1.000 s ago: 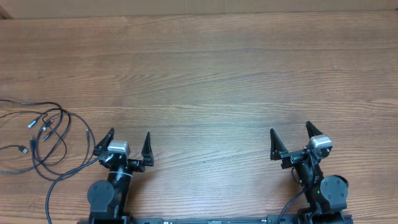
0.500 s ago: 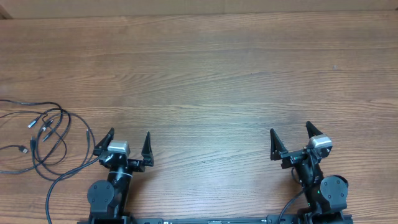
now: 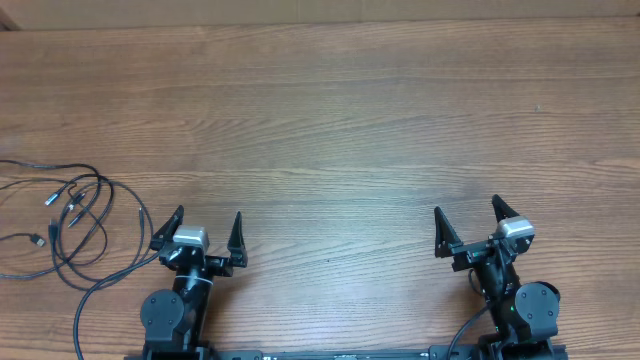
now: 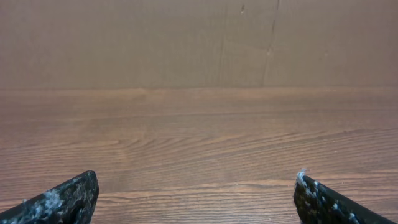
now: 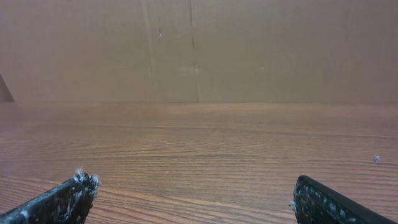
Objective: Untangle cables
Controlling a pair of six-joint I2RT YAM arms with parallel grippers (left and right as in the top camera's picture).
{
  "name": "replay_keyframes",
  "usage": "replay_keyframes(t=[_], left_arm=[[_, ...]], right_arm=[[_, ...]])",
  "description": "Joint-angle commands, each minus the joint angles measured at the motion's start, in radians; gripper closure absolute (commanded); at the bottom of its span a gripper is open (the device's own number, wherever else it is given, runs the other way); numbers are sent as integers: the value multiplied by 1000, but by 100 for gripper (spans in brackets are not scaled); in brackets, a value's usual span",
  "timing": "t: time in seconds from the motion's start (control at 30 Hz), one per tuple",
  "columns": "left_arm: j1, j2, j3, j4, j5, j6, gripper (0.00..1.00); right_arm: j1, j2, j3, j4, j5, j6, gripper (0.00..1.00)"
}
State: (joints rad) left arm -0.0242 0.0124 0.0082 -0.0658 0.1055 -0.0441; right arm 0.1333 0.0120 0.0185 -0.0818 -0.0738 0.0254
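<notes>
The cables lie in loose tangled black loops with small silver plug tips at the far left of the wooden table, left of my left arm. My left gripper is open and empty near the front edge, apart from the cables. My right gripper is open and empty at the front right, far from them. In the left wrist view the open fingers frame bare wood. The right wrist view shows the same between its fingers. The cables do not show in either wrist view.
A brown cardboard wall stands along the table's far edge, also in the right wrist view. One cable strand runs off the front left edge beside my left arm's base.
</notes>
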Motion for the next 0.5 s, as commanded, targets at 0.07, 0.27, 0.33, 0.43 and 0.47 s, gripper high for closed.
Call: replay_keyframes(t=[0.07,0.27,0.33,0.43,0.47], left_arm=[[8,-7,-4,-2,11,22,1],[8,-7,-4,-2,11,22,0],[8,-7,-4,-2,11,23,1],[8,-7,-3,-2,11,22,0],[8,-7,-4,-2,11,22,0]], right_arm=[[5,-9,-11,4,8,-8,0],[5,-9,-11,4,8,-8,0],[5,-9,-11,4,8,-8,0],[5,-9,-11,4,8,-8,0],[5,-9,-11,4,8,-8,0]])
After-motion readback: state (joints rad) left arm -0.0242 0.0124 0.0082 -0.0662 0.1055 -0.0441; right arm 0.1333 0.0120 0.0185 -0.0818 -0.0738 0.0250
